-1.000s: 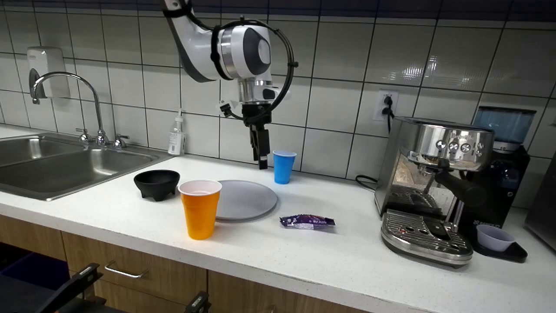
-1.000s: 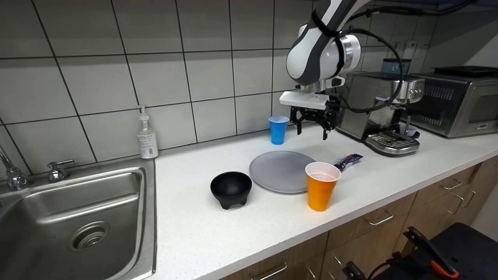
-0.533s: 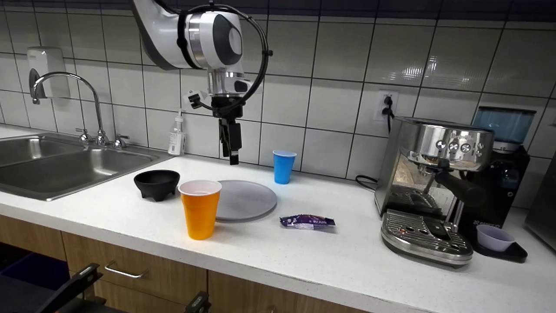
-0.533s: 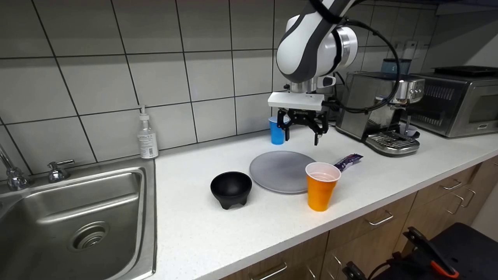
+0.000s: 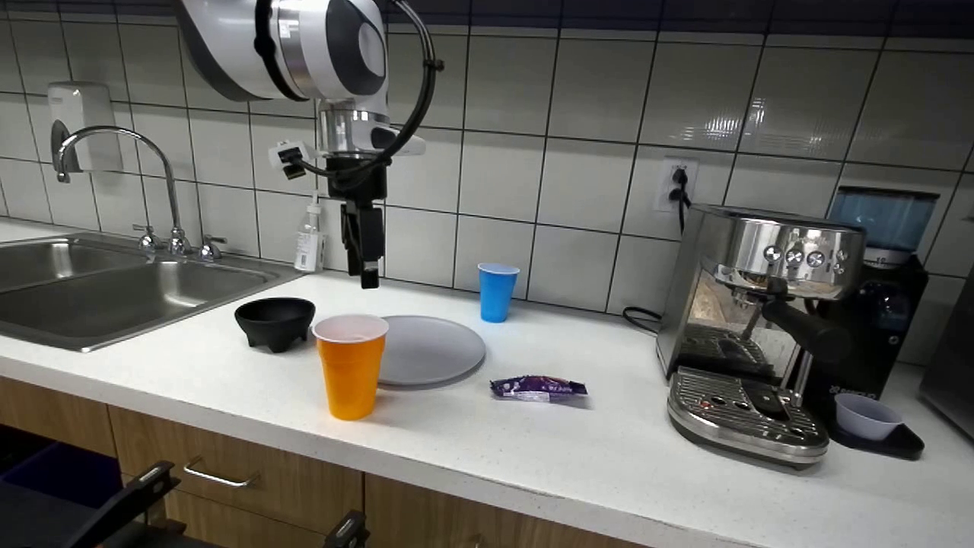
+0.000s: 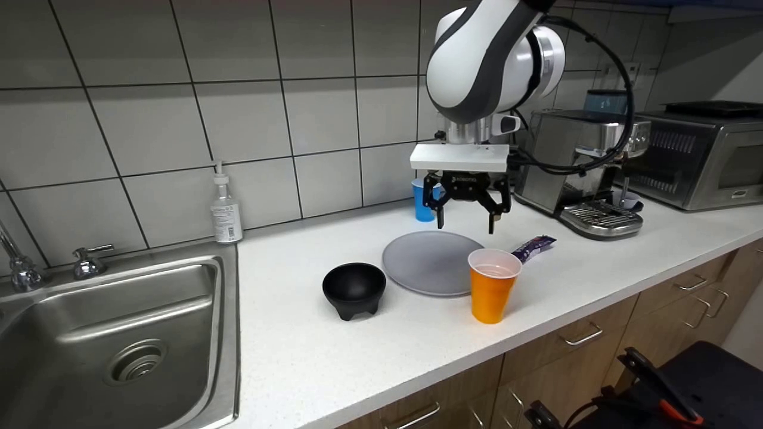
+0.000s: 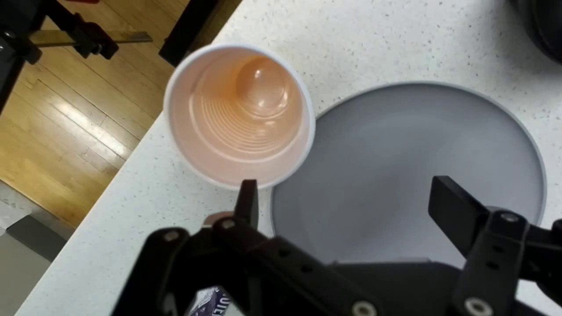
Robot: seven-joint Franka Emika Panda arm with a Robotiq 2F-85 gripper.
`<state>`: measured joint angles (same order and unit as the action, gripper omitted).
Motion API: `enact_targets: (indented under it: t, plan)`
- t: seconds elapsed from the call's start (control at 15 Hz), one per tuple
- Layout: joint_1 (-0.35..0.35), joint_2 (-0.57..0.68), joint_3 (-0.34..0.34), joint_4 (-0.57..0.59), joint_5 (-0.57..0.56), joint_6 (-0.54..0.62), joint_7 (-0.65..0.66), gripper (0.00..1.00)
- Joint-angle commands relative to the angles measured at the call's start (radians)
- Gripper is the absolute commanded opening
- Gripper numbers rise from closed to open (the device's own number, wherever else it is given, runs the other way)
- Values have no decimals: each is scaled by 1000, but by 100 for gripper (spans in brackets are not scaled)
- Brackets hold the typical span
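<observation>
Over the white counter, the gripper, spread wide and empty, has shifted toward the sink to hang above the gray plate, seemingly bringing the orange cup beside that plate closer

Soft light, glare on wooden floor

Kitchen, steel sink, espresso machine, tiled wall
</observation>
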<state>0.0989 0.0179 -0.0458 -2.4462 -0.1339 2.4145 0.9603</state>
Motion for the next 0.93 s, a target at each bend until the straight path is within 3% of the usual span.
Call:
enact_targets:
  t: [0.0,0.87]
  plan:
    - [-20,-69,36,-62,14,-32,-19,100]
    - [-19,35,48,-65,13,25,18,100]
